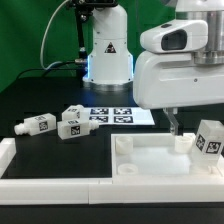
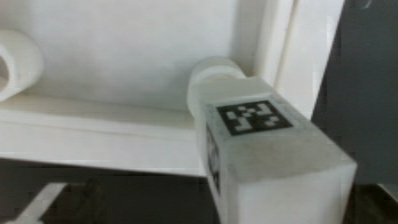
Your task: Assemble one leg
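Note:
One leg [image 1: 210, 139], a stubby white block with a black-and-white tag, stands tilted at the near corner of the tabletop [image 1: 150, 168] on the exterior view's right. My gripper [image 1: 190, 132] hangs over that corner. One finger [image 1: 172, 123] shows apart from the leg and the jaws look open, with the leg between them. In the wrist view the leg [image 2: 263, 135] fills the frame close up, its rounded end against the tabletop's raised rim [image 2: 299, 55]. The fingertips are blurred there. Three more legs [image 1: 35, 125] [image 1: 72, 129] [image 1: 76, 112] lie on the table at the exterior view's left.
The marker board [image 1: 115, 115] lies behind the tabletop, in front of the robot's base [image 1: 108, 55]. A white rail [image 1: 50, 186] runs along the table's front edge and up its left side. A round corner socket [image 2: 18, 60] of the tabletop shows in the wrist view.

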Robot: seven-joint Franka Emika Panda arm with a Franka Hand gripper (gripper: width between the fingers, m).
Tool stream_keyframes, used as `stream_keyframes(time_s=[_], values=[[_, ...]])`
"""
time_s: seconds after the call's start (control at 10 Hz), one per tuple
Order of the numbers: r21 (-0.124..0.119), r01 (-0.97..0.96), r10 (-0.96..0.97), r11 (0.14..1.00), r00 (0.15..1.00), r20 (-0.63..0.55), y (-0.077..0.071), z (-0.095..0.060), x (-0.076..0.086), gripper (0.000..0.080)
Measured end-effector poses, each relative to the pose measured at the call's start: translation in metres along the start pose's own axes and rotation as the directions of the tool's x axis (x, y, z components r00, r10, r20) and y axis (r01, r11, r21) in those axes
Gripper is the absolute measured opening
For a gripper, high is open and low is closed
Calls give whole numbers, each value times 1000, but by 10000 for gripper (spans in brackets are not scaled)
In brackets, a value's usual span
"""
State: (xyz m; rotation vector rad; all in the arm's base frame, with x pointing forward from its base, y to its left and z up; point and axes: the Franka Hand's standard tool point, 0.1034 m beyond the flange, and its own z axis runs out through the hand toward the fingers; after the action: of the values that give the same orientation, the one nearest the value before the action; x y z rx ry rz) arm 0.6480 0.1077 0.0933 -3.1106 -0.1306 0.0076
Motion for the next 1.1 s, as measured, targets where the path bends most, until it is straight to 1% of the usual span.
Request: stream_keyframes(time_s=[0.1, 0.2, 0.4, 0.5, 0.6, 0.7, 0.8, 1.0, 1.1], values=[[3, -25, 25, 1000, 1000, 4, -5, 4, -2, 649], [4, -36, 36, 999, 999, -11, -6, 8, -2, 649], [4, -64, 64, 998, 998, -22, -5, 9, -1, 649], [4, -65, 65, 998, 998, -22, -5, 9, -1, 557], [4, -95, 95, 995, 995, -21, -5, 9, -1, 557], [6, -161, 161, 987, 987, -21, -5, 9, -1, 356], [8, -237, 237, 971, 971, -20, -5, 9, -1, 284], [11, -349, 350, 937, 937, -23, -5, 9, -1, 284], [26, -480, 481, 877, 875, -54, -3, 10, -1, 284]])
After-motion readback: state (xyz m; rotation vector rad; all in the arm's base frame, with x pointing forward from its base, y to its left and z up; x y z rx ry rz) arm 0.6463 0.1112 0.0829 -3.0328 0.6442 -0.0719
